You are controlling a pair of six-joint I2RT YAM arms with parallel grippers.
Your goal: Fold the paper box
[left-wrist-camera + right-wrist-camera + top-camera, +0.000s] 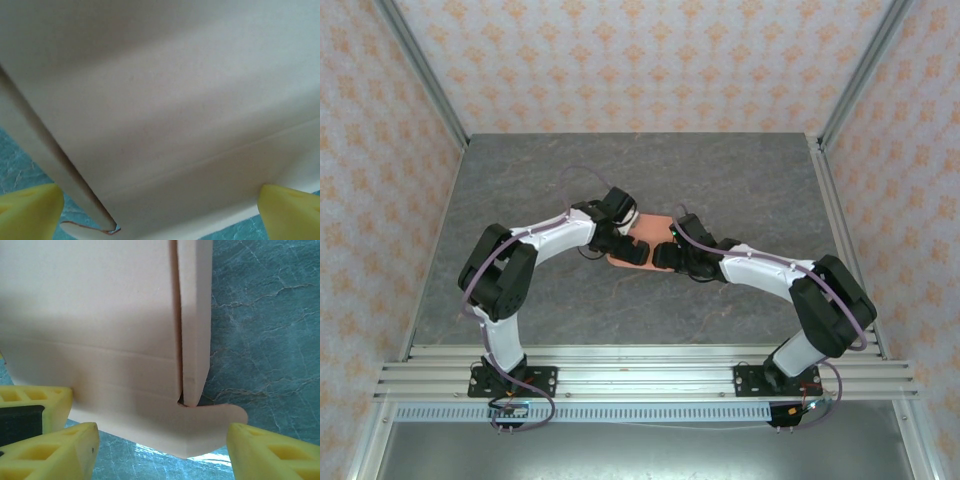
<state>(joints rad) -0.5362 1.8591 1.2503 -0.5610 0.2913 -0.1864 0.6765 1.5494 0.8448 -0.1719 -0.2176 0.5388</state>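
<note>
**Inspector A:** Where is the item?

**Inspector B:** The salmon-orange thin cardboard paper box [642, 232] lies near the middle of the grey marbled table [740, 180], low and mostly flat, between the two arm ends.

**Inspector A:** What is the left gripper [160, 217] doing?

**Inspector B:** Its yellow fingertips [30, 212] stand wide apart. The cardboard panel spans the space between them, and bare table shows beside the left tip. No clamp observed.

**Inspector A:** And the right gripper [162, 455]?

**Inspector B:** Its jaws are apart, astride a rounded tab at the sheet's near corner, with table visible on either side. A narrow strip runs along the panel's edge. A dark seam parts the two and ends at the tab.
</note>
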